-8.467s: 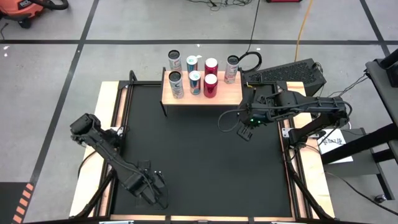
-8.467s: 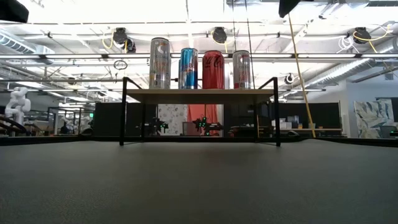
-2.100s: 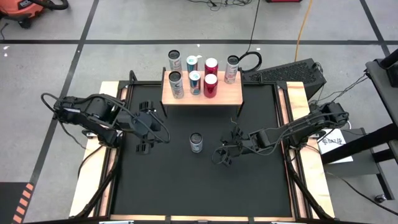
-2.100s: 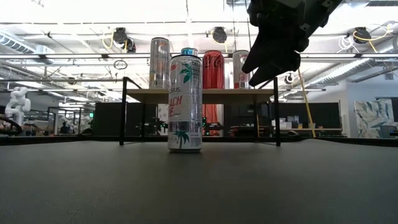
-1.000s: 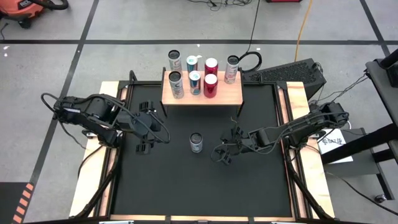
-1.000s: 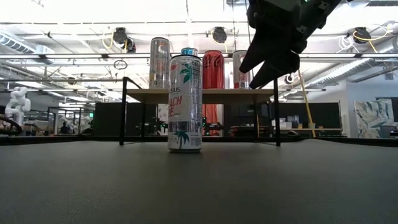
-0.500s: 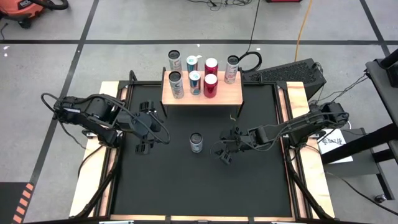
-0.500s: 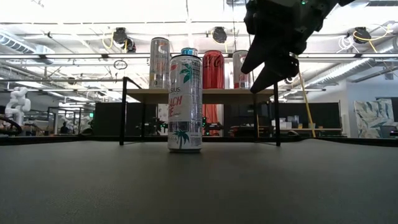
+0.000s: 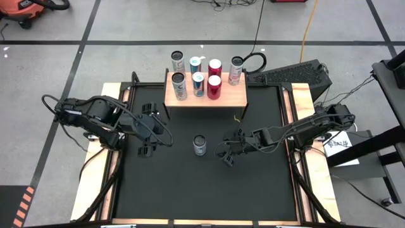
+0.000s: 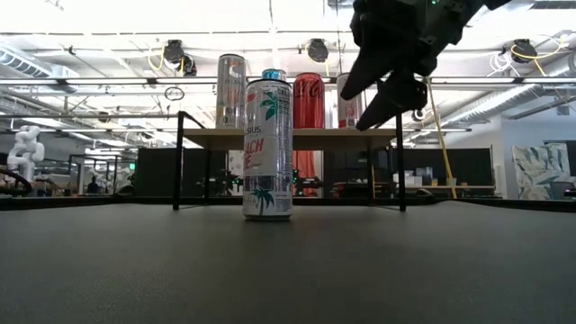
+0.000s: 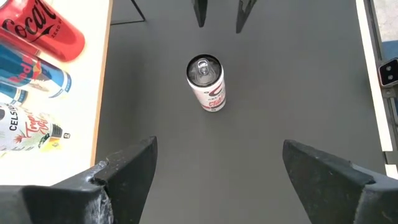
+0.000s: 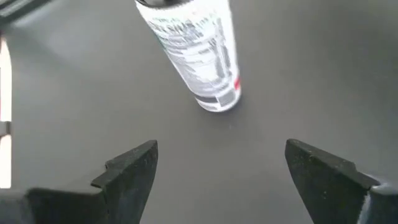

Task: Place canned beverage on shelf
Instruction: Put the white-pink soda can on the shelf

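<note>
1. One white can (image 9: 200, 145) stands upright on the black mat (image 9: 190, 190), in front of the shelf (image 9: 228, 97) and well apart from it.
2. The can sits between the two grippers, touched by neither.
3. The right gripper (image 9: 226, 154) hangs just beside the can, fingers spread wide and empty; in the right wrist view the can (image 12: 196, 53) lies ahead of the open jaws, not between them.
4. The left gripper (image 9: 147, 130) waits farther off on the can's other side, jaws also wide and holding nothing; its wrist view shows the can (image 11: 207, 81) well ahead of the fingers.
5. The light-wood shelf carries three cans in its front row: one silver (image 9: 180, 85), one blue (image 9: 199, 83), one red (image 9: 214, 87).
6. Four more cans (image 9: 205, 63) stand in a row behind them on the shelf.
</note>
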Robot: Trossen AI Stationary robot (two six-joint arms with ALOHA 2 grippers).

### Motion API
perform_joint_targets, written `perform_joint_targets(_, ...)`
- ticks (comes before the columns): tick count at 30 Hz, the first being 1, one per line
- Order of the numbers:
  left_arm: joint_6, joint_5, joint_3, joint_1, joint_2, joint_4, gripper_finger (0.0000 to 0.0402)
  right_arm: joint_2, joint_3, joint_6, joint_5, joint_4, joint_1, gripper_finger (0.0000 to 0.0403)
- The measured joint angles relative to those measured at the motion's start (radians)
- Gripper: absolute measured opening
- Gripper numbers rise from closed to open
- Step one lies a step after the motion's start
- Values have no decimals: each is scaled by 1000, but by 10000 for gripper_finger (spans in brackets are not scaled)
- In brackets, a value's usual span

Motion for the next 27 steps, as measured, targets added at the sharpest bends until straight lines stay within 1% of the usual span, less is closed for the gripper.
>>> perform_joint_targets(9, 0, 0, 0, 0, 0, 0, 344, 0, 0, -10, 0, 83, 0, 336)
perform_joint_targets(16, 1, 0, 0, 0, 0, 0, 344, 1, 0, 72, 2, 87, 0, 336)
perform_joint_targets(27, 0, 0, 0, 0, 0, 0, 344, 8, 0, -66, 6, 92, -26, 336)
